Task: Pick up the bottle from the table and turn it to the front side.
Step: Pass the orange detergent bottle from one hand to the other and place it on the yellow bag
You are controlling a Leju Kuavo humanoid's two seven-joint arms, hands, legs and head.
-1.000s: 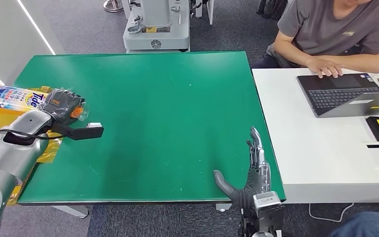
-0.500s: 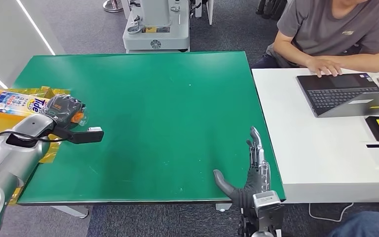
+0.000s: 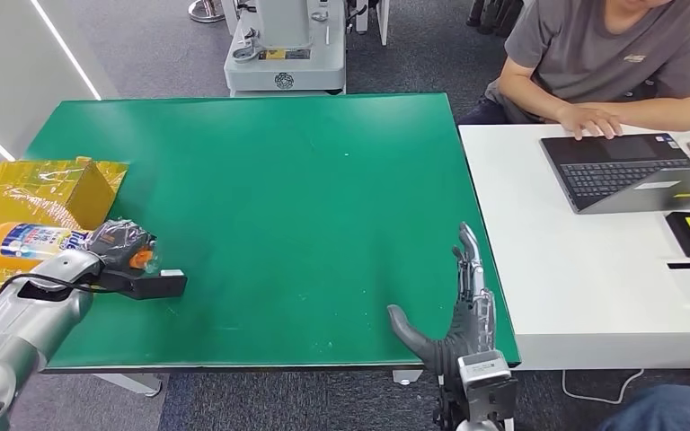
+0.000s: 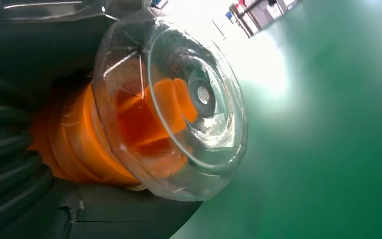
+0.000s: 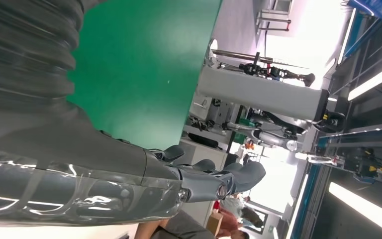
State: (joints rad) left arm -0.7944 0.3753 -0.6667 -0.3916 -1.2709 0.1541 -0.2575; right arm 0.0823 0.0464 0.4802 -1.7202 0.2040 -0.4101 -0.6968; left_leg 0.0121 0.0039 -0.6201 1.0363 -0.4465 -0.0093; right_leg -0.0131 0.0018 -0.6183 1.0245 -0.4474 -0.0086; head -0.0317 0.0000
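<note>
At the lower middle of the head view, the right hand (image 3: pixel 461 314) is kept flat with fingers spread, grasping nothing. At the left edge, the bottle (image 3: pixel 40 241) is grasped near its orange neck by the left hand (image 3: pixel 117 244), lying sideways over the green table (image 3: pixel 296 206) edge.

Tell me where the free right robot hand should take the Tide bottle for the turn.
Probably the labelled body: the bottle lies sideways, and the left robot hand already grips its neck by the clear cap. The open right robot hand would likely come from above.
</note>
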